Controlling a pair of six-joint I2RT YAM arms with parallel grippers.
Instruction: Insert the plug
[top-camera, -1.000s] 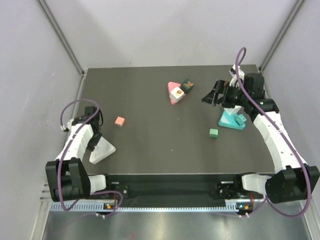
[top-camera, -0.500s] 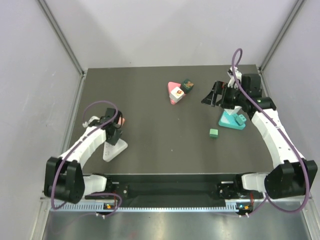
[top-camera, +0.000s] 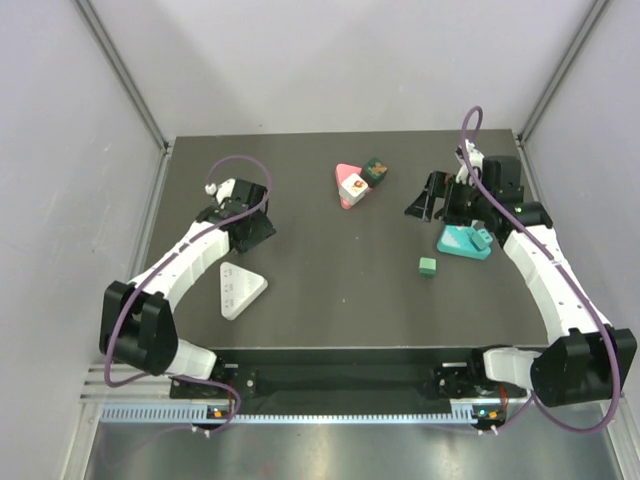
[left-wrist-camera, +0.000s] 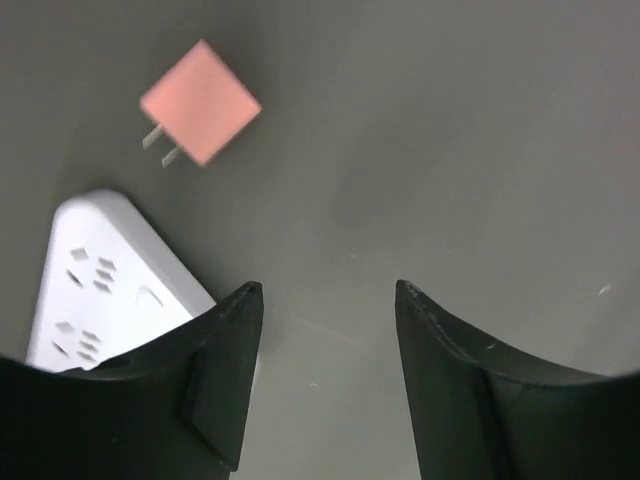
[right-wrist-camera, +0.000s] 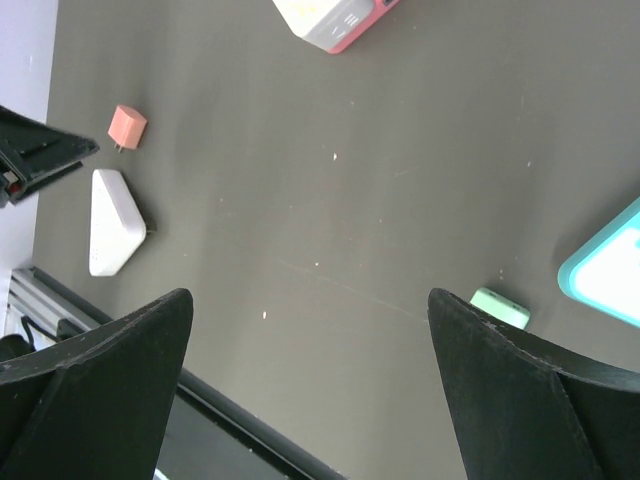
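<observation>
A pink plug (left-wrist-camera: 200, 102) lies flat on the dark table with its two prongs pointing left. Near it lies the white triangular socket block (left-wrist-camera: 100, 270), (top-camera: 238, 288). My left gripper (left-wrist-camera: 325, 290) hangs open above bare table just short of the plug, with nothing between its fingers. In the top view the left gripper (top-camera: 250, 228) hides the plug. The right wrist view shows the pink plug (right-wrist-camera: 127, 127) and the white block (right-wrist-camera: 113, 220) far off. My right gripper (top-camera: 430, 195) stands wide open and empty at the far right, above the table.
A teal socket block (top-camera: 465, 240) with a teal plug in it sits under the right arm. A loose green plug (top-camera: 427, 266) lies beside it. A pink socket block (top-camera: 350, 185) carrying a white plug, with a dark green plug (top-camera: 376, 171) alongside, lies at the far middle.
My left arm has swung from beside the white block out toward the pink plug. The white block has slid right and turned. The right arm has barely moved.
</observation>
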